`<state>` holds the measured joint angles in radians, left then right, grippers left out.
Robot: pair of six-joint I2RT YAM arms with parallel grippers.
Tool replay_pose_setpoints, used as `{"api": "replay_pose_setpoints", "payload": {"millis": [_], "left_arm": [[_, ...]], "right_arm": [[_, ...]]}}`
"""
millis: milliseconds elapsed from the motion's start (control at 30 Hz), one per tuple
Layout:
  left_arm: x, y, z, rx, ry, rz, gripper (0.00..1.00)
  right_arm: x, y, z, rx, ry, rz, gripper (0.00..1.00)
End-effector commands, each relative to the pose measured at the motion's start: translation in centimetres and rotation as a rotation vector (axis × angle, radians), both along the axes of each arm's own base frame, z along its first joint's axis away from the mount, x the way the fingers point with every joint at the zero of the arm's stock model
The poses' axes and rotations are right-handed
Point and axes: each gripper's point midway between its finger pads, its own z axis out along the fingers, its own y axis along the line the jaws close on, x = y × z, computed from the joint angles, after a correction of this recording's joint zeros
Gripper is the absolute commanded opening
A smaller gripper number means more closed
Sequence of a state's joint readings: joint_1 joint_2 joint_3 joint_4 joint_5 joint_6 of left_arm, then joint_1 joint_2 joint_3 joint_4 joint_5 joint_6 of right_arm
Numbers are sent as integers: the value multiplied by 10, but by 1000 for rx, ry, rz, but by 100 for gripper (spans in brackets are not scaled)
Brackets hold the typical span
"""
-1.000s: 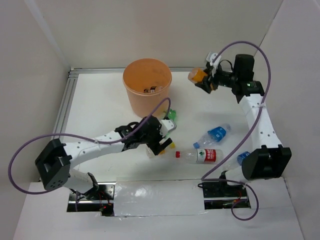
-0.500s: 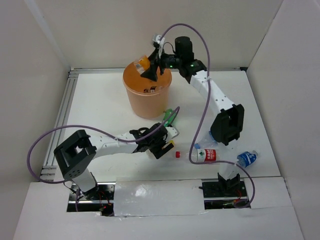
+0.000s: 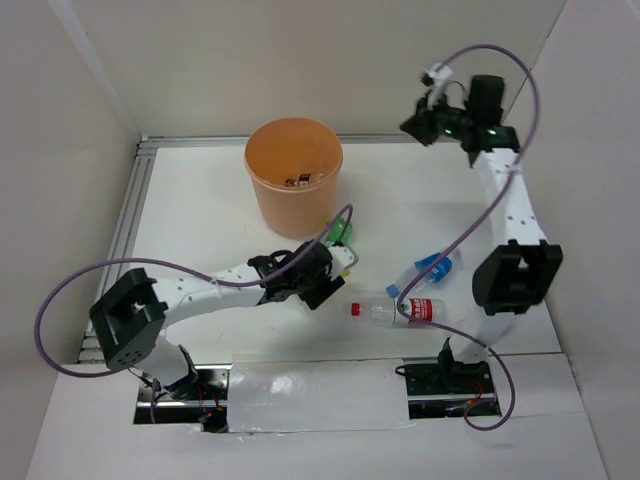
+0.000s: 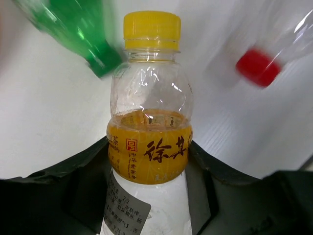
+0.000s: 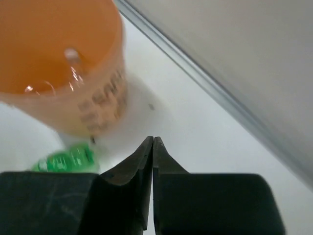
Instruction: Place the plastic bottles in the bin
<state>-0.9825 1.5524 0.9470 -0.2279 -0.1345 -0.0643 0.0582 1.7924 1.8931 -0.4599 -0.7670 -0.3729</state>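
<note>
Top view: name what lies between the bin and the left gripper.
The green bottle, beside the bin, just past the left gripper holding a yellow-capped bottle. Top view shows it.

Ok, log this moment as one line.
left gripper: shut on yellow-capped bottle | right gripper: shut, empty | loose: green bottle, red-capped bottle, blue-label bottle | orange bin: upright

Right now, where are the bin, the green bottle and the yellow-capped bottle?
bin (image 3: 285,212), top external view, on its orange outer wall.
green bottle (image 4: 73,22), left wrist view, on its blurred body.
yellow-capped bottle (image 4: 149,152), left wrist view, on its orange label.
</note>
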Motion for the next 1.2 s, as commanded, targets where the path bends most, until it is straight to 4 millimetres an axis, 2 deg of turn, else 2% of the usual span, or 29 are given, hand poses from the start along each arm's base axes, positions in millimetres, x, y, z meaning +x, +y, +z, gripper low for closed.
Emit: {"api": "replay_pose_setpoints", "payload": {"millis": [0, 33, 67, 100, 133, 167, 200, 267, 300, 367, 400, 433, 467, 500, 533, 567, 600, 633, 667, 700, 800, 900, 933, 1033, 1067, 1100, 1133, 1167], "left_arm": [[38, -32, 133, -295, -194, 49, 5], [47, -32, 153, -332, -224, 67, 5], [61, -27, 177, -376, -263, 100, 5], [75, -28, 212, -441, -317, 120, 2], [85, -26, 230, -478, -351, 140, 1], [102, -17, 246, -516, -375, 192, 1], [114, -15, 274, -575, -413, 223, 2], [142, -1, 302, -656, -459, 332, 6], [167, 15, 317, -680, -494, 415, 8], [195, 29, 325, -714, -500, 511, 10], [213, 45, 323, -706, -501, 575, 14], [224, 50, 336, -724, -515, 598, 14], [242, 51, 310, -672, -474, 639, 17], [255, 62, 301, -647, -466, 686, 19], [263, 64, 305, -647, -465, 690, 22], [276, 63, 281, -603, -433, 705, 28], [279, 65, 268, -571, -403, 712, 39], [284, 67, 260, -557, -387, 716, 47], [286, 67, 251, -540, -371, 719, 60], [286, 69, 243, -525, -359, 708, 76], [284, 71, 227, -486, -345, 701, 91], [278, 76, 243, -479, -383, 675, 99], [271, 75, 258, -486, -408, 653, 99], [249, 60, 282, -448, -486, 530, 99], [231, 43, 281, -430, -489, 463, 99], [211, 38, 299, -448, -514, 404, 99], [199, 31, 305, -443, -541, 342, 99], [176, 12, 305, -457, -534, 255, 99]], "right_arm": [[-48, -65, -39, -136, 63, -13, 7], [-55, -78, -54, -252, 4, 41, 11], [-70, -89, -84, -294, 57, 68, 19], [-98, -89, -105, -340, 127, 129, 28], [-110, -95, -120, -447, 53, 234, 53], [-133, -101, -155, -488, 123, 286, 61], [-154, -102, -166, -528, 134, 339, 66], [-168, -106, -185, -625, 59, 429, 75], [-182, -111, -200, -667, 47, 443, 79], [-189, -113, -211, -751, -50, 510, 85], [-201, -115, -228, -776, -40, 539, 88], [-200, -114, -227, -815, -86, 553, 90], [-203, -115, -233, -833, -90, 575, 90], [-206, -114, -237, -840, -87, 593, 90], [-208, -113, -240, -835, -75, 606, 90], [-208, -113, -240, -833, -72, 616, 90], [-206, -113, -238, -834, -73, 625, 90], [-213, -114, -245, -828, -37, 656, 90], [-213, -114, -245, -833, -46, 663, 95], [-213, -115, -249, -836, -33, 667, 95], [-218, -120, -257, -879, -41, 712, 95], [-218, -123, -263, -903, -40, 733, 95], [-219, -123, -269, -898, -31, 737, 95], [-213, -129, -281, -934, -34, 730, 95], [-213, -130, -289, -953, -25, 740, 95], [-211, -132, -289, -967, -30, 734, 95], [-215, -132, -297, -974, -11, 756, 95], [-219, -131, -303, -970, -3, 760, 95]]}}
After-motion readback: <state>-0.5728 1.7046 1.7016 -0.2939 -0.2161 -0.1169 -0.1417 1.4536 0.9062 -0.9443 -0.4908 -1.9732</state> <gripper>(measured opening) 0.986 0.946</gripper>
